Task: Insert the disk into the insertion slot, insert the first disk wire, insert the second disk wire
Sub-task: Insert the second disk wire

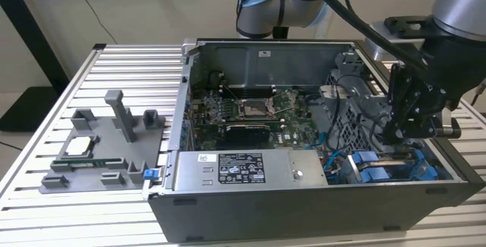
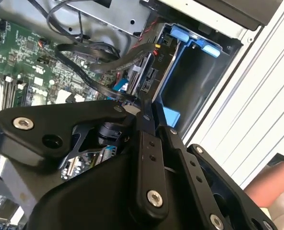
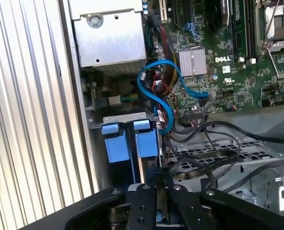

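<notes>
1. A ribbed aluminium table carries a grey plastic fixture tray at the exterior view's left, against a beige wall.
2. The open computer case shows the green motherboard; black cables crowd the bay.
3. The gripper, its fingers pressed together, hangs over the insertion slot, where the disk already sits between blue tabs.

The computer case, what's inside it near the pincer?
By the pincer, inside the computer case, sit blue drive bay tabs, black cables and a blue cable. The arm covers the bay floor below it.
</notes>
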Controlling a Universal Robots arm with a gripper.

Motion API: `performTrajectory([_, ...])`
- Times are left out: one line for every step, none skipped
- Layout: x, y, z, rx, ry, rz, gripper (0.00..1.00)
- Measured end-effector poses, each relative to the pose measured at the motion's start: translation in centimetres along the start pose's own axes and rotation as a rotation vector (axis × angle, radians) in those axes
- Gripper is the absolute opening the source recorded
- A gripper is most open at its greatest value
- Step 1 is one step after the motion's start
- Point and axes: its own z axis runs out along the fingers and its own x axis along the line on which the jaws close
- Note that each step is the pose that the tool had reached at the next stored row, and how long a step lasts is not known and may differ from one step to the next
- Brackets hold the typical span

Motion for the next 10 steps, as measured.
performTrajectory([0.0,0.01,0.14,0.0012,0.0012,0.0,0.0])
performTrajectory([0.01,0.02,0.27,0.0035,0.0013,0.0,0.0])
performTrajectory([0.01,0.02,0.4,0.0064,0.0008,0.0,0.0])
performTrajectory([0.01,0.02,0.52,0.0096,0.0003,0.0,0.0])
performTrajectory([0.01,0.01,0.61,0.0129,-0.0001,-0.001,0.0])
performTrajectory([0.02,0.01,0.7,0.0169,-0.0007,-0.001,0.0])
performTrajectory([0.02,0.0,0.8,0.0206,-0.0014,-0.001,0.0])
performTrajectory([0.02,-0.02,0.89,0.0242,-0.002,-0.001,0.0])
performTrajectory([0.02,-0.04,1.0,0.0276,-0.0026,-0.001,0.0])
performTrajectory([0.03,-0.05,1.1,0.0307,-0.0031,-0.001,0.0])
